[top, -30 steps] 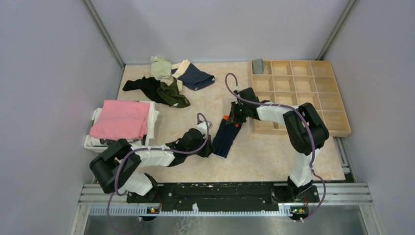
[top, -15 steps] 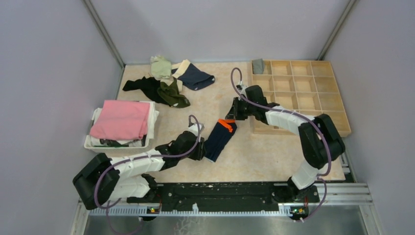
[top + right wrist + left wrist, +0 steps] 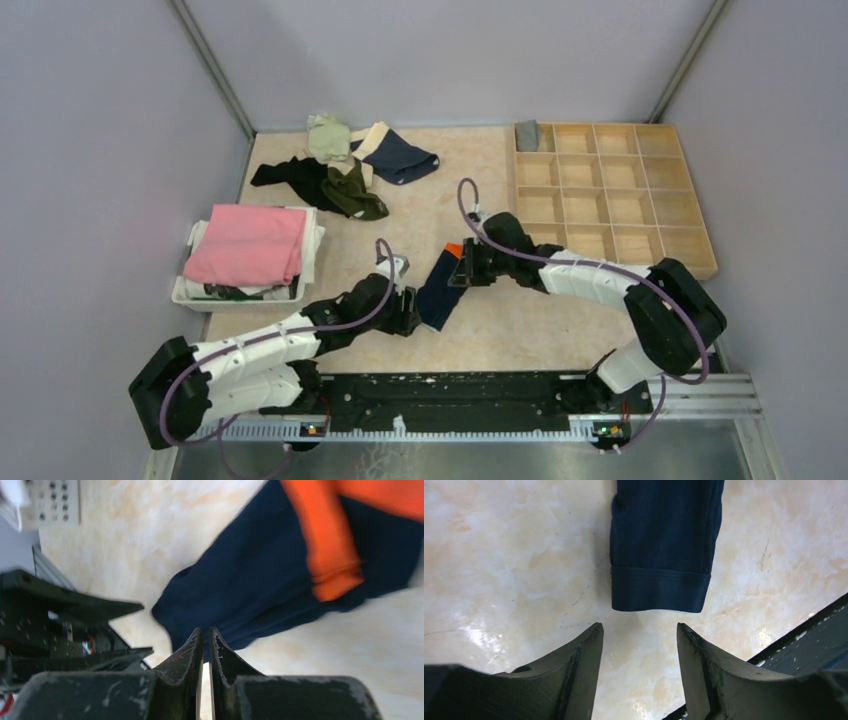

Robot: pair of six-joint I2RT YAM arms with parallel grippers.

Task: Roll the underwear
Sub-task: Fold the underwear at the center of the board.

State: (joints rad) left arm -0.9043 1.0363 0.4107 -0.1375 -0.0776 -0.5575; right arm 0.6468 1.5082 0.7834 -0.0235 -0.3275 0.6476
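Top external view, starting at your left: a white basket [image 3: 180, 292] holds a folded pink cloth [image 3: 248, 243], and you should leave that alone. Behind it, at the back of the table [image 3: 520, 330], more underwear [image 3: 345, 170] lies in a messy pile, waiting for its turn. Next come your left fingers [image 3: 586, 645]. They are spread apart with nothing between them, low over the table. Just past their tips is the plain end of the navy underwear [image 3: 441, 287], close but not touching. This piece lies flat in the middle of the table as a long thin strip between the two arms. Its orange band [image 3: 330, 555] is at the far end, by your right fingers [image 3: 187, 652]. Those are pressed almost together, and I see nothing pinched in them. Far to your right sits the wooden tray [image 3: 690, 262] with many little boxes. It looks like the strip is laid out and the rolling has not begun. I think you should next slide the left fingers onto the plain end, pinch it, and turn it over itself toward the orange band. Go slowly, because soft cloth may slip or open up.
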